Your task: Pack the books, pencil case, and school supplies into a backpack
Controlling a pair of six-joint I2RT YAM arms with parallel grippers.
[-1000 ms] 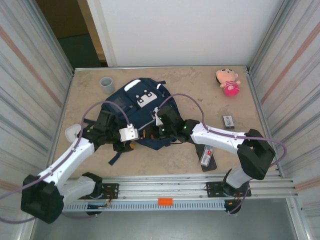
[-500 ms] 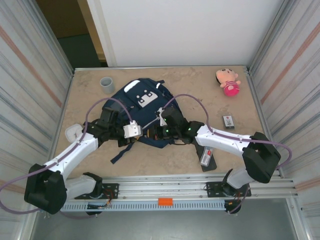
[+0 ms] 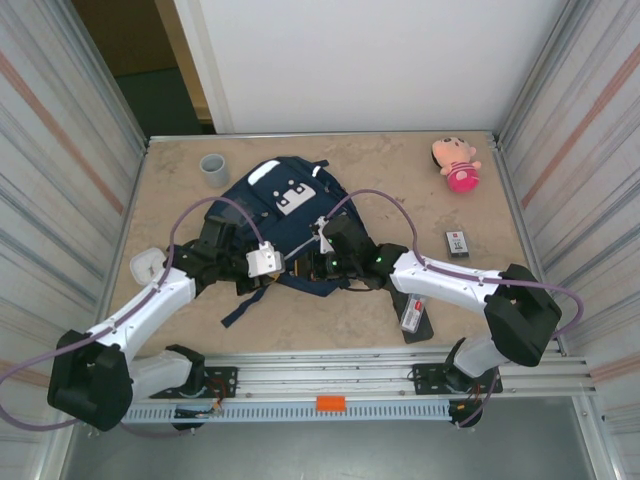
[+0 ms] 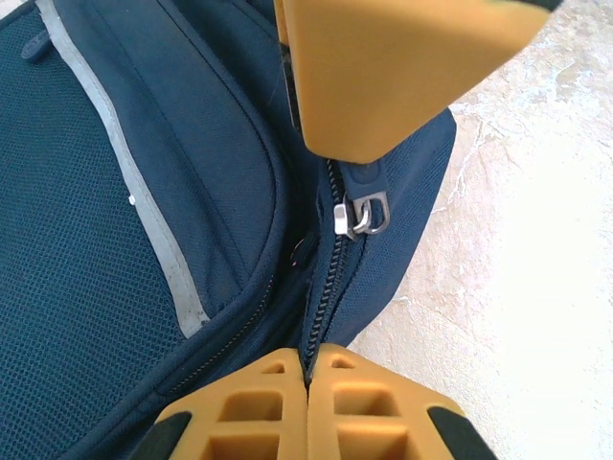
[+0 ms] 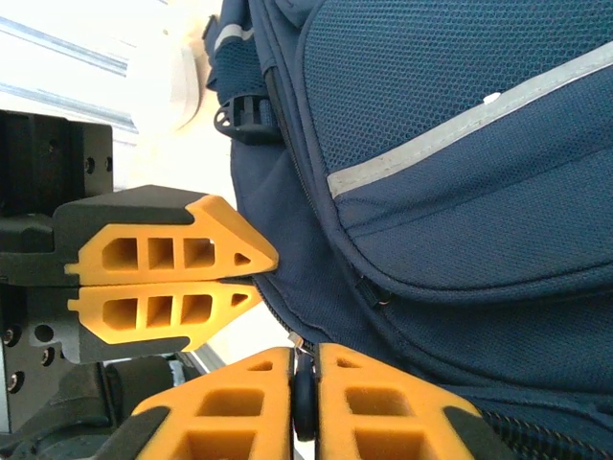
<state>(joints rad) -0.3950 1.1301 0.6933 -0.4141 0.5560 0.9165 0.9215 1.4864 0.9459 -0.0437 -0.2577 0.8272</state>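
I read the table point(image 3: 400, 190) first: a tan bench top with walls on three sides. The backpack point(image 3: 285, 210) lies flat on its left-centre area, front pocket up and white patches toward the far wall. Both arms converge on the backpack's near edge.

Left gripper point(image 4: 306, 356): fingers pressed fully together, no gap between the pads. The backpack's zip track runs straight into the fingertips. I cannot tell whether any fabric is pinched there. In the right wrist view, this same gripper sits just beside the backpack's side wall, with its tips at the fabric.

Right gripper point(image 5: 305, 359): fingers closed on a small dark zip pull point(image 5: 305, 402), which is visible as a dark lump in the seam between the pads. In the left wrist view, one right finger covers the upper end of the zip, directly above the metal slider rings point(image 4: 369, 216).

The pencil case point(image 3: 420, 322) lies on the table near the front rail, right of the backpack and well apart from both grippers. The school supplies packet point(image 3: 410, 312) rests on top of the case.
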